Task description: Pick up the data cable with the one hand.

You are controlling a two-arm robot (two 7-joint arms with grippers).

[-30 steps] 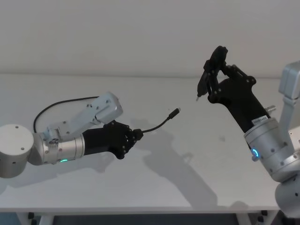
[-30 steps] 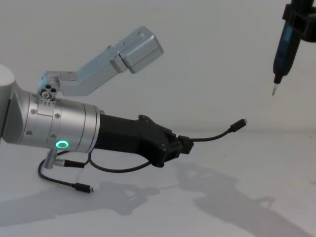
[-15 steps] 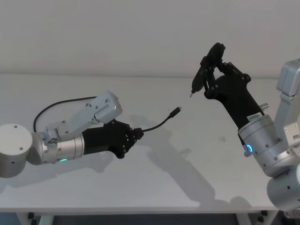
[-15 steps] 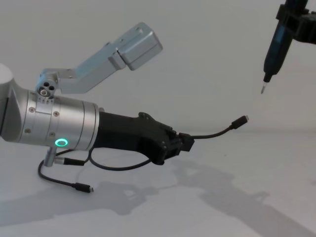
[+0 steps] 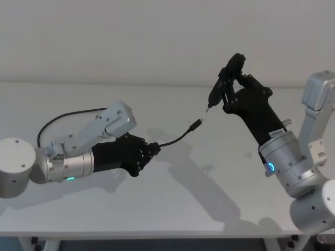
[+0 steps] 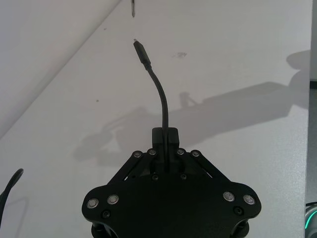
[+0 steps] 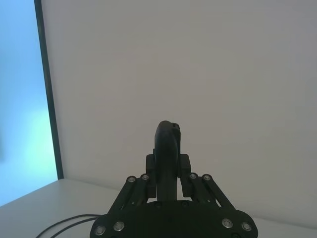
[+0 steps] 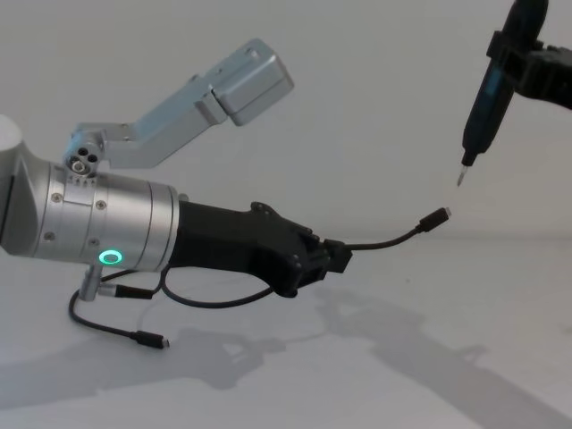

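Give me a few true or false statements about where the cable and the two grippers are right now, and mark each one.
1. The black angular left gripper is shut on the thin black data cable. True.
2. The cable's small dark plug past that gripper droops straight down. False: that end curves upward, in the air.
3. The right gripper holds a slim dark pointed tool. True.
4. The tool's tip touches the plug. False: a gap separates them.
5. The left wrist's ring glows red. False: green.
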